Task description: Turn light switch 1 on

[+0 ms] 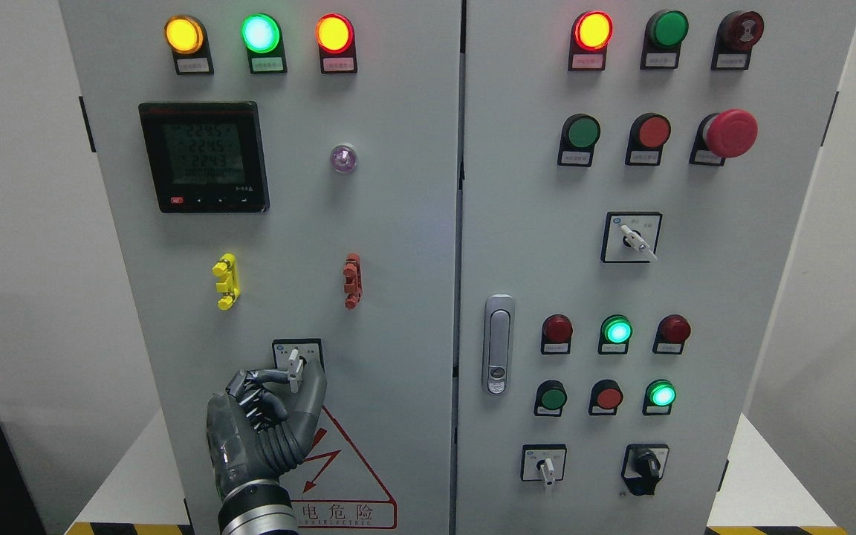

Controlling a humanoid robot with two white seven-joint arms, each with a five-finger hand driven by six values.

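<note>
Step in hand: the left hand (268, 416) was at the switch (295, 368) on the left cabinet door (398, 297), apparently at the gripping stage, just ahead of the turn.
Fingers: the fingers (250, 386) were curled in from the handle's left and the thumb (314, 401) rose on its right, pinching the lower end of the handle between them; a grasp on the switch, as far as this view showed.
Right hand: not visible anywhere.
Switch position: directly between fingertips and thumb tip, its square backplate just above the knuckles.
Switch look: a small white lever on a dark-framed plate, standing nearly upright, with tiny labels at the plate's top corners too small to read.
Nearby: a red warning triangle (346, 468) lay just below the thumb; a yellow clip (225, 281) and a red clip (352, 280) sat well above the fingers.
Next move: probably a twist of the wrist to swing the lever toward one labelled corner, keeping the pinch firm so the slim handle did not slip out.
Which way: I could not tell from the labels.
</note>
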